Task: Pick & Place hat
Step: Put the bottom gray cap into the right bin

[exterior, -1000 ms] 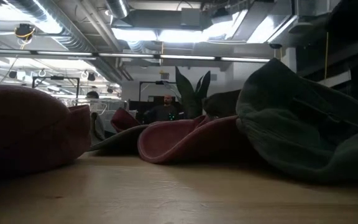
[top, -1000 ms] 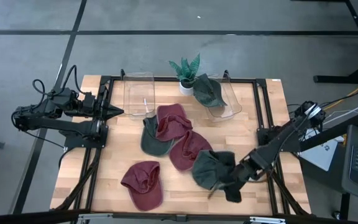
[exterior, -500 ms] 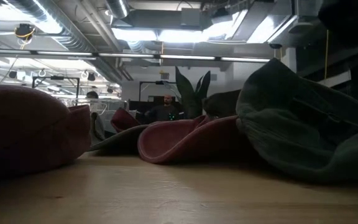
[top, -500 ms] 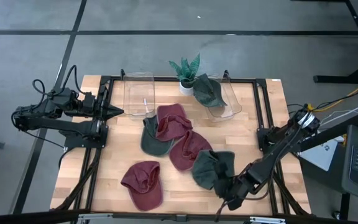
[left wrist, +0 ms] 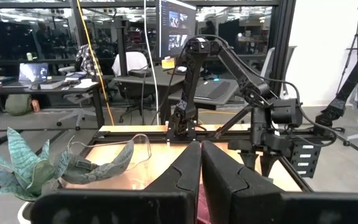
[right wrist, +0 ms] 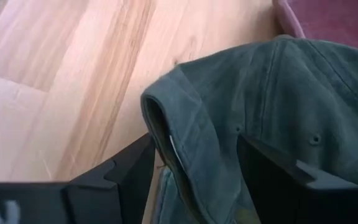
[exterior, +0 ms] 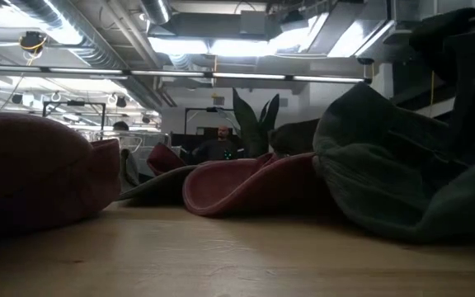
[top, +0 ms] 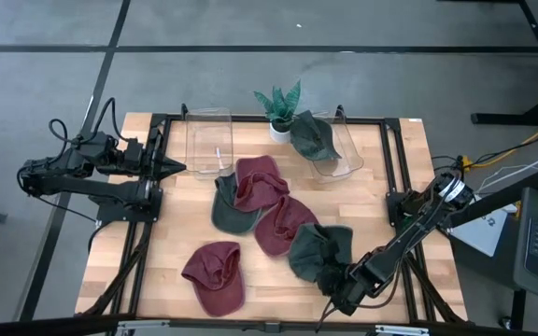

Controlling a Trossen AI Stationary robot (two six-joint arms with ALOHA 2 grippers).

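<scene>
The right gripper (right wrist: 194,171) — fingers spread — straddles the green hat's (right wrist: 278,118) rim, hat lying just ahead on the tabletop (right wrist: 73,81).

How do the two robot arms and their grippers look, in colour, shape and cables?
Both arms are black, built of slim jointed links. The left gripper ends in two dark, tapered, wedge-shaped fingers. The right gripper has the same dark, angular fingers. Black cables loop at the left arm's rear; the right arm carries a pale ring and light cables.
</scene>
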